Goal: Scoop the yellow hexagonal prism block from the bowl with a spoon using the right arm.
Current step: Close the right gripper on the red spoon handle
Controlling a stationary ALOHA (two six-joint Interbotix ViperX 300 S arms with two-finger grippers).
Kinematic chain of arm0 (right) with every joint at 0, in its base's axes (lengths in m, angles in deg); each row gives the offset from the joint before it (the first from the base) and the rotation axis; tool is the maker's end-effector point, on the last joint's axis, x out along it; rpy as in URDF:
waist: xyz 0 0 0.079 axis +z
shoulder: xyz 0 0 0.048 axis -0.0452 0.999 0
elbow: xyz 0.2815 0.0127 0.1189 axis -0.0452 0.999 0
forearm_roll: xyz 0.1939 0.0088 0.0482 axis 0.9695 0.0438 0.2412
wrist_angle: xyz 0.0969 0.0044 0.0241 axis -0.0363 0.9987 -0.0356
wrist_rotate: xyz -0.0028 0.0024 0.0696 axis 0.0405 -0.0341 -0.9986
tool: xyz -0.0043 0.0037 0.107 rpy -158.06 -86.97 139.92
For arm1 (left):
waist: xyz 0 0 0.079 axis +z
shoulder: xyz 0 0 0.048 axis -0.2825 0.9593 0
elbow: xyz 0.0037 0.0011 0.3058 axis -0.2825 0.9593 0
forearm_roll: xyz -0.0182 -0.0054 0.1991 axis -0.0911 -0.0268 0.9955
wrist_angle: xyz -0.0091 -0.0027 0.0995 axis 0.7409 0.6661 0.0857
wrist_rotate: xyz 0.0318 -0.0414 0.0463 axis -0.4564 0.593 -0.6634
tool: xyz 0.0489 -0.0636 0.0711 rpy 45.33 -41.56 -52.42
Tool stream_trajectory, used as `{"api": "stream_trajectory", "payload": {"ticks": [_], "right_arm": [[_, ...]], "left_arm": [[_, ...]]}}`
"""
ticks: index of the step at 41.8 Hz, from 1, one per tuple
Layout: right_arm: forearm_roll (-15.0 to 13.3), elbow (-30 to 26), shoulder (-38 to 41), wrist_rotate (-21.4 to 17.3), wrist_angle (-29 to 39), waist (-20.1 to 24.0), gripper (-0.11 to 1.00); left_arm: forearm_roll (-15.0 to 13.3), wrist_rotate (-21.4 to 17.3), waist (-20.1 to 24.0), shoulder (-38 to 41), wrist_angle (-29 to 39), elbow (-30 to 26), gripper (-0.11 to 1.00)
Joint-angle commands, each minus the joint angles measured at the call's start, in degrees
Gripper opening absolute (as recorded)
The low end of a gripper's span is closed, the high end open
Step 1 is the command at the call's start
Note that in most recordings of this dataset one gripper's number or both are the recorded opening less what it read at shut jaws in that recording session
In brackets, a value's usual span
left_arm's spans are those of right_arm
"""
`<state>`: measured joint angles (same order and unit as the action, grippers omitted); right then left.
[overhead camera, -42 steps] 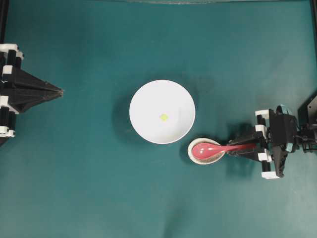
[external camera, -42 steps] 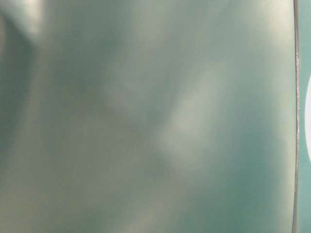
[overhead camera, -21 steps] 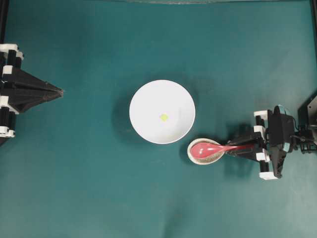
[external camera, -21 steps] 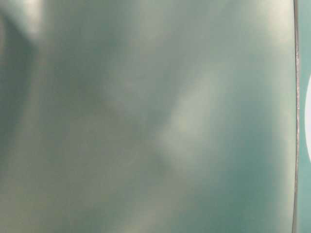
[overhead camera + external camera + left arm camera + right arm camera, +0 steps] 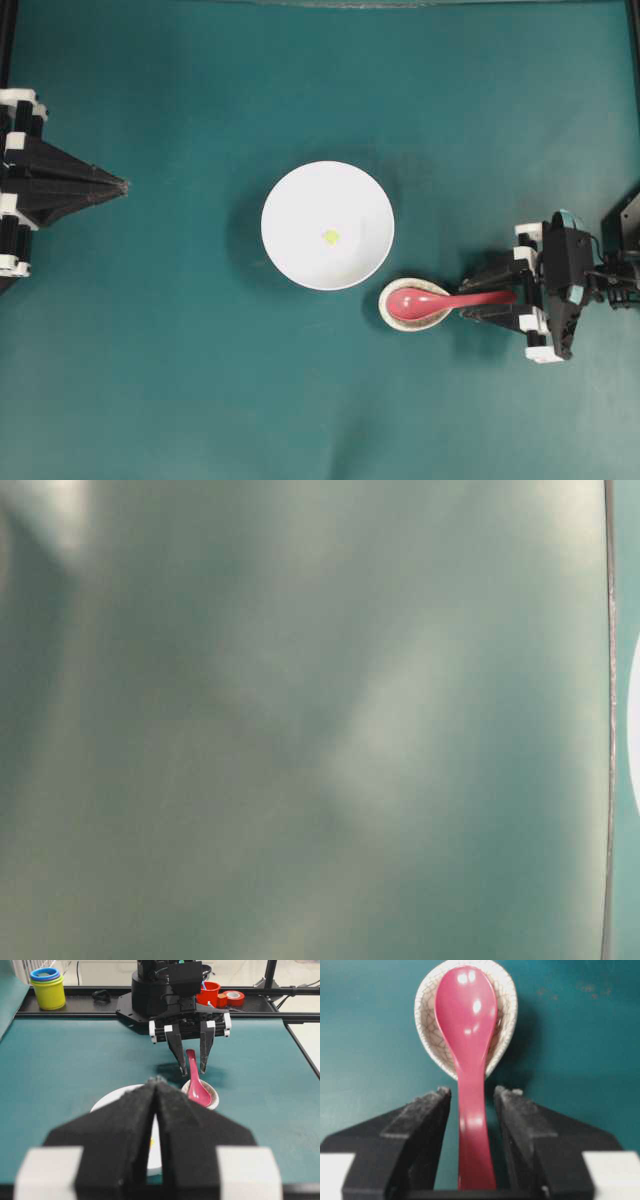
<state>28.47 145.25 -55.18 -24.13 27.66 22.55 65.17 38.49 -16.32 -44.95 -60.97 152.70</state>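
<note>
So the spoon (image 5: 440,299) is lying with its pink-red head in the little speckled spoon rest (image 5: 413,305), which sits just beside the lower right edge of the bowl (image 5: 327,226), maybe touching, can't quite tell from above. Handle sticks out to the right, straight into the right arm's tool (image 5: 490,299). From the right wrist camera you can see the two black fingers (image 5: 422,1125) standing either side of the handle with a thin strip of teal showing on both sides, so the tool is spread apart around the handle and not pinching it; the spoon just rests there on its own. The yellow hexagonal prism block (image 5: 331,237) is sitting alone near the middle of the white bowl, tiny thing. Nothing lies between spoon and bowl apart from the rest itself. The left tool (image 5: 118,184) is parked way over at the left side of the teal table (image 5: 200,380), well apart from everything, its pointed fingers pressed together with nothing in them. In the left wrist view, behind the right arm there's a black rail at the far table edge with a stack of yellow and blue cups (image 5: 48,987) on the left, plus a red cup (image 5: 208,993) and a roll of red tape (image 5: 233,998). The table-level camera is just a greenish blur.
</note>
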Motion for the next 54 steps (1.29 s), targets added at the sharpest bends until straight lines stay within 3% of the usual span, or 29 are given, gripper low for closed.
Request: {"api": "stream_trajectory", "payload": {"ticks": [1, 41, 46, 51, 54], "right_arm": [[0.0, -0.4, -1.1, 0.3, -0.3, 0.2, 0.47], [0.2, -0.7, -1.0, 0.6, -1.2, 0.2, 0.47], [0.2, -0.8, -1.1, 0.4, -1.2, 0.2, 0.4], [0.2, -1.0, -1.1, 0.3, -1.5, 0.2, 0.23], [0.2, -1.1, -1.5, 0.3, -1.6, 0.2, 0.23]], "left_arm": [[0.2, 0.0, 0.0, 0.5, -0.4, -1.4, 0.01], [0.2, 0.0, -0.1, 0.5, -0.4, -1.4, 0.01], [0.2, 0.0, -0.1, 0.5, -0.4, -1.4, 0.01], [0.2, 0.0, -0.1, 0.5, -0.4, -1.4, 0.01], [0.2, 0.0, -0.1, 0.5, -0.4, -1.4, 0.01]]}}
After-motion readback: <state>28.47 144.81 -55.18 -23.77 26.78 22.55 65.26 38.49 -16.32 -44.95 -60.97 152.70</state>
